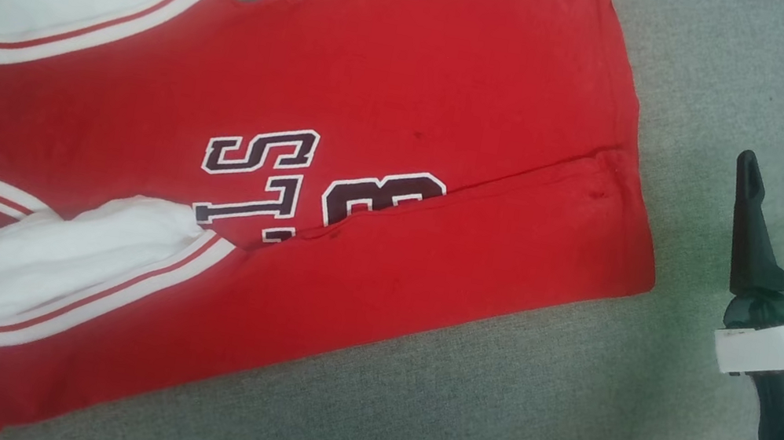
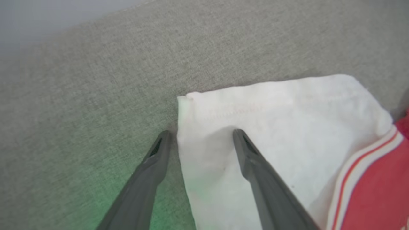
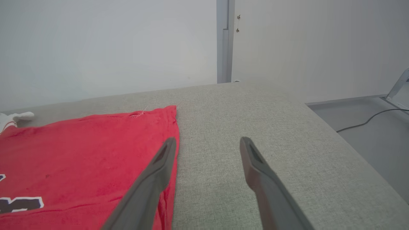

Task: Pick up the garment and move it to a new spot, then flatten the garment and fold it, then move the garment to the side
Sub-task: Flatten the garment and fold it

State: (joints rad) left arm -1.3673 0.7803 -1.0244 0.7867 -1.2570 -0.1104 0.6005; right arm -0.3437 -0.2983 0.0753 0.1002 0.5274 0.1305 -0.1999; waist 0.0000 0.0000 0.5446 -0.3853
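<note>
So the jersey (image 1: 393, 117) lies on the bench (image 1: 719, 75) (one edge folded over), left hand (image 2: 199, 135) open astride its sleeve edge, right hand (image 1: 780, 161) open alongside.

Grey fabric tabletop (image 1: 405, 429); pale wall (image 3: 96, 48) behind, grey vertical post (image 3: 225, 41); black cable (image 3: 351, 127) on grey floor (image 3: 383, 143).

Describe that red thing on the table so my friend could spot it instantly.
Look at the grey fabric-covered table; spread across most of it lies the garment, one long edge folded over. Unlike the plain grey around it, it is bright red, with white panels, striped trim and dark white-outlined lettering.
</note>
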